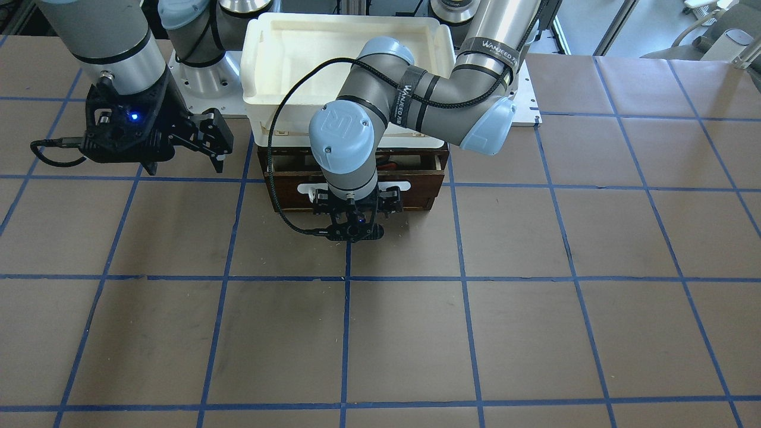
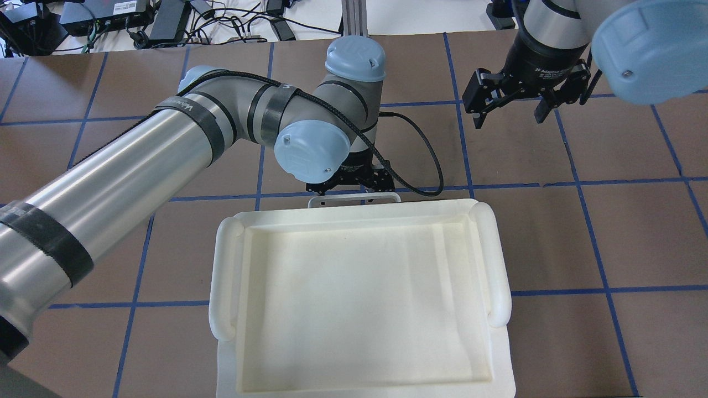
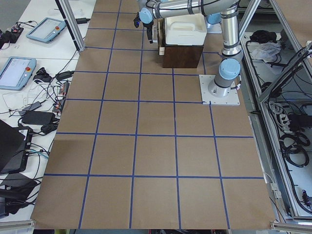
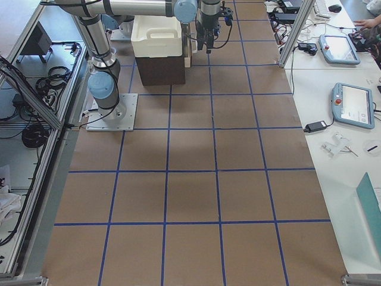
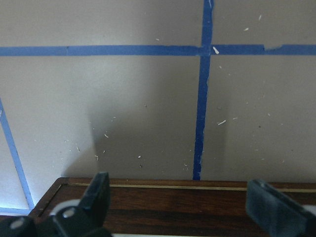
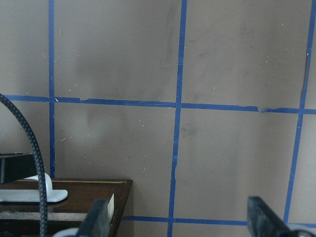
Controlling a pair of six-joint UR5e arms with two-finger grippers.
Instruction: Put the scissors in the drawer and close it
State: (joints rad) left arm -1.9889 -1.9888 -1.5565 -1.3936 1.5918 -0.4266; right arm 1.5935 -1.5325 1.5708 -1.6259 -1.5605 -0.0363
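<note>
The dark brown drawer stands pulled out a little under the white tray, and its pale inside shows behind the front panel. Its white bar handle faces away from the robot. A small orange-red glimpse of the scissors shows in the drawer gap; the left arm hides the rest. My left gripper is open, its fingers both in front of the drawer at the handle. My right gripper is open and empty, hovering beside the drawer, also in the overhead view.
A white plastic tray sits on top of the drawer's cabinet. Brown table paper with a blue tape grid spreads in front. The right wrist view shows the drawer's corner at lower left.
</note>
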